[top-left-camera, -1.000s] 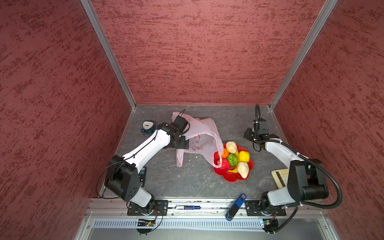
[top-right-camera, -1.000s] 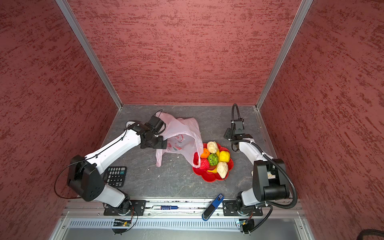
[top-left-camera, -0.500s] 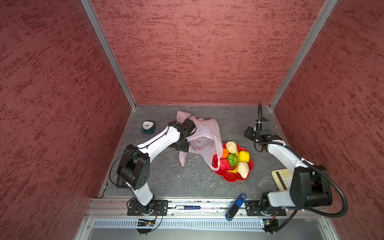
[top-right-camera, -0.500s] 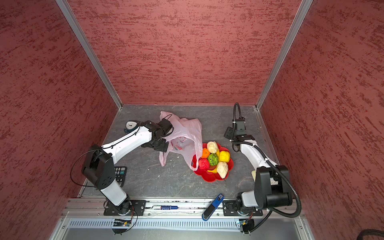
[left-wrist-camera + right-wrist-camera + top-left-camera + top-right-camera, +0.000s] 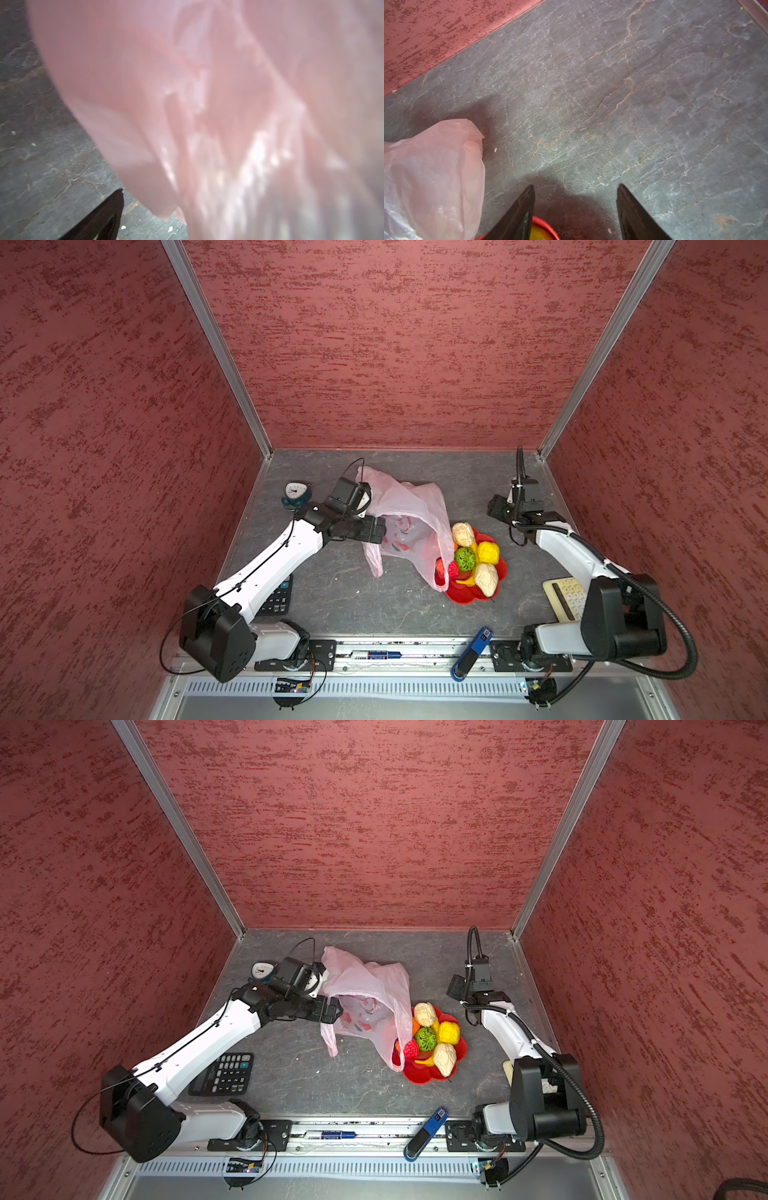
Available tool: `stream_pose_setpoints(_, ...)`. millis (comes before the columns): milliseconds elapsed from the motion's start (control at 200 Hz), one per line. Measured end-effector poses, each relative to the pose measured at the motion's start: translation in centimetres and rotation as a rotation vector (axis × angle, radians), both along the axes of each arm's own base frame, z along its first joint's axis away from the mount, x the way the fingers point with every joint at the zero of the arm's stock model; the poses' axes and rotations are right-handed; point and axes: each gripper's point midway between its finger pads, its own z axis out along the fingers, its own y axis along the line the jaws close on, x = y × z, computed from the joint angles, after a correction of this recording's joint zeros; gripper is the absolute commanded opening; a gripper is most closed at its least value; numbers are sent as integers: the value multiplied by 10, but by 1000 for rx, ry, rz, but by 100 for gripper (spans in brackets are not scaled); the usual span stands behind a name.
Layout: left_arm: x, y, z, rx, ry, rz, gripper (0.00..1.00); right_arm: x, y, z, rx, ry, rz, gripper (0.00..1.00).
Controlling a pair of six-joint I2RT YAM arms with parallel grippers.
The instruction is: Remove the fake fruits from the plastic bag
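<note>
The pale-pink plastic bag (image 5: 409, 510) (image 5: 365, 990) lies crumpled mid-table, and its lower end rests on the left edge of a red plate (image 5: 465, 597). On the plate sit the fake fruits: two cream lumps (image 5: 462, 534) (image 5: 486, 578), a lemon (image 5: 487, 552), a green ball (image 5: 464, 559), a strawberry (image 5: 453, 569) and a banana (image 5: 465, 581). My left gripper (image 5: 376, 531) is pushed into the bag's left side with its jaws wide apart. The left wrist view shows one finger (image 5: 104, 216); pink film (image 5: 228, 104) hides the other. My right gripper (image 5: 576, 187) hangs open and empty beyond the plate.
A small clock (image 5: 296, 493) stands at the back left. A black calculator (image 5: 222, 1075) lies under my left arm, and a beige one (image 5: 567, 597) lies by my right arm's base. A blue marker (image 5: 473, 649) rests on the front rail. Red walls enclose three sides.
My left arm's elbow has swung out and back toward the front while its gripper stayed at the bag, nudging it slightly right. My right gripper's jaws have spread wider.
</note>
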Motion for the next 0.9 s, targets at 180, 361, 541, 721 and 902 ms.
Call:
stream_pose_setpoints(180,4,2,-11,-92,81,10,100,-1,2,0,6,2,9,65)
stream_pose_setpoints(361,0,-2,-36,-21,188,-5,100,-2,3,5,10,-8,17,66)
stream_pose_setpoints(541,-5,-7,-20,-146,116,-24,100,-2,6,8,19,-20,33,67)
stream_pose_setpoints(721,17,26,21,-342,-45,117,100,-3,6,8,10,-21,45,72)
stream_pose_setpoints(902,27,51,58,-508,-182,178,100,-2,8,10,10,-29,60,75)
